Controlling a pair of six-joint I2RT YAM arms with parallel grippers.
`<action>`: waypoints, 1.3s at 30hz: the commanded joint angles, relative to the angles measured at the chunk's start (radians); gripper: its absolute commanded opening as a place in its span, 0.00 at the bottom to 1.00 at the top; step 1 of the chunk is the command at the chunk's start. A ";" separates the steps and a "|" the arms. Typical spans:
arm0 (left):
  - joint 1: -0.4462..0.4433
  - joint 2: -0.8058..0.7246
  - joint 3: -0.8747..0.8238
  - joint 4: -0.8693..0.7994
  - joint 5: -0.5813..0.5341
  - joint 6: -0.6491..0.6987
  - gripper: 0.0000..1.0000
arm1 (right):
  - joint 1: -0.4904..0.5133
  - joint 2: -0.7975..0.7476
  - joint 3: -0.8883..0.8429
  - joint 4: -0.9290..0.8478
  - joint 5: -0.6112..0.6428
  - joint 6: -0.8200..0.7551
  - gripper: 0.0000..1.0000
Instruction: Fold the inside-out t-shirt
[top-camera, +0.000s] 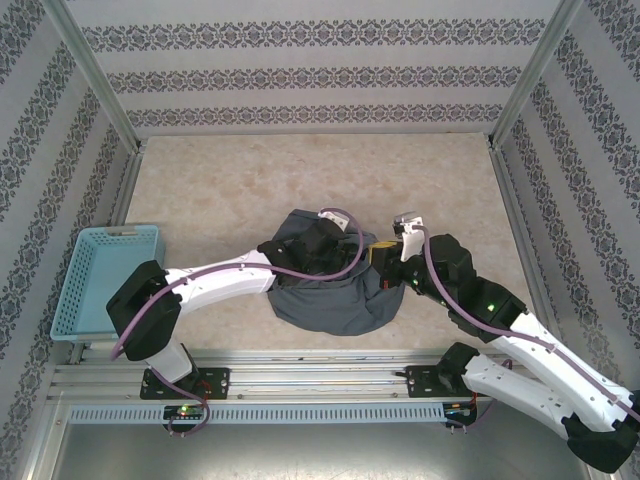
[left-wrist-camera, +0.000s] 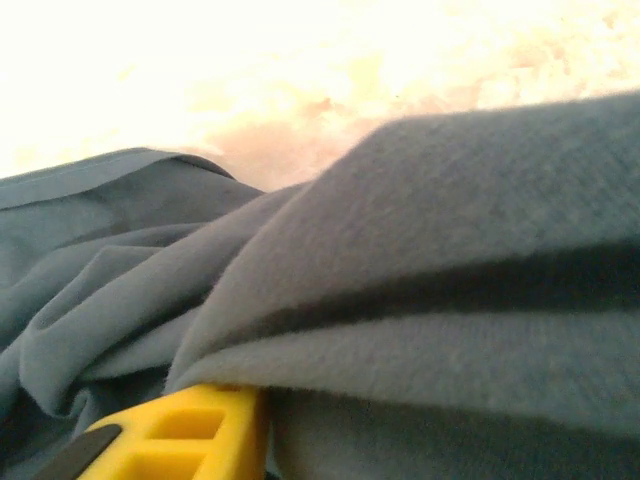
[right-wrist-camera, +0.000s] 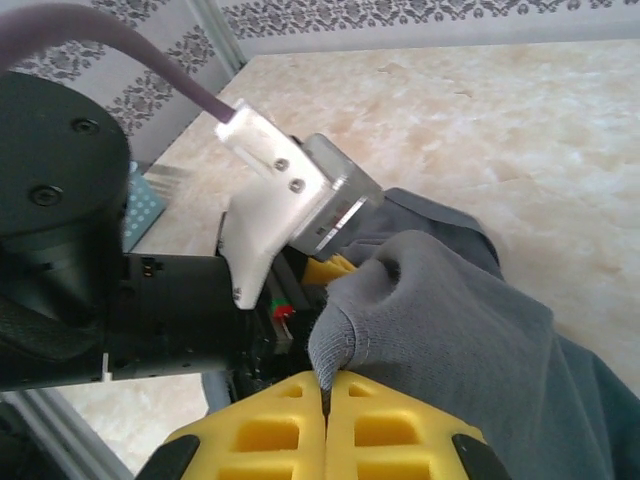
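The t-shirt (top-camera: 330, 300) lies bunched in a rumpled heap on the table (top-camera: 250, 180), under and around both claws, nowhere near flat. The right claw (right-wrist-camera: 325, 392) is closed tight on it, a ridge of grey cloth pinched between the tips of its yellow fingers and bulging up just past them. Directly beyond those fingertips sits the left claw (right-wrist-camera: 330, 268), its wrist nearly touching the same mound of cloth. From its own camera one yellow finger (left-wrist-camera: 190, 430) shows with folds of shirt draped over and beside it; its jaws stand a little apart and are closing, but I cannot tell whether they have any cloth. A light-blue basket (top-camera: 110, 232) stands well off to the left of the left claw and plays no part.

The step in hand looks like the early one – getting hold of the heap so it can be opened out. The fold itself has not begun. Next, the left claw needs a sure pinch close to the right claw's hold. Then the two should draw apart and lift, so the shirt spreads flat – pulling before both holds are firm would likely only drag the bundle
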 joint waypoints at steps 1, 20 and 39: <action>0.009 -0.042 0.009 -0.034 -0.031 0.027 0.23 | 0.005 0.005 0.006 -0.012 0.067 -0.013 0.00; -0.003 -0.121 -0.037 -0.053 0.145 0.017 0.27 | -0.057 0.073 0.041 0.009 0.044 0.011 0.00; -0.010 -0.020 -0.040 0.008 0.268 -0.082 0.33 | -0.038 0.085 0.039 0.023 0.024 0.012 0.00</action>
